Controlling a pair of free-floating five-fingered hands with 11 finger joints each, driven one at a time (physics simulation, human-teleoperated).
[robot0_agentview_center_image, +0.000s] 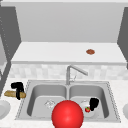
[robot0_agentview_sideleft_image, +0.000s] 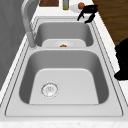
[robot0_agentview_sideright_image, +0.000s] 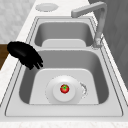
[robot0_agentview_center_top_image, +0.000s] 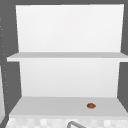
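**Two hands at the sink**

Nearest us sits a red ball (robot0_agentview_center_image: 67, 115) at the sink's (robot0_agentview_center_image: 113, 100) front edge. Our right hand (robot0_agentview_center_image: 94, 103) hangs, fingers relaxed and pointing down, high over the sink's front edge, away from the tomato (robot0_agentview_center_image: 87, 109) on a plate (robot0_agentview_sideright_image: 75, 98) in the right basin. Our left hand (robot0_agentview_center_image: 17, 88) curls over a bread loaf (robot0_agentview_center_image: 11, 94) on the counter. Farther back, a brown item (robot0_agentview_center_image: 90, 51) lies on the shelf (robot0_agentview_center_image: 50, 53).

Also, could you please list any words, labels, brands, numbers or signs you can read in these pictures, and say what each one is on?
None: no readable text anywhere. The bottle on the counter is too blurred to tell if it bears a label. The sink, faucet, plate and shelf are plain.
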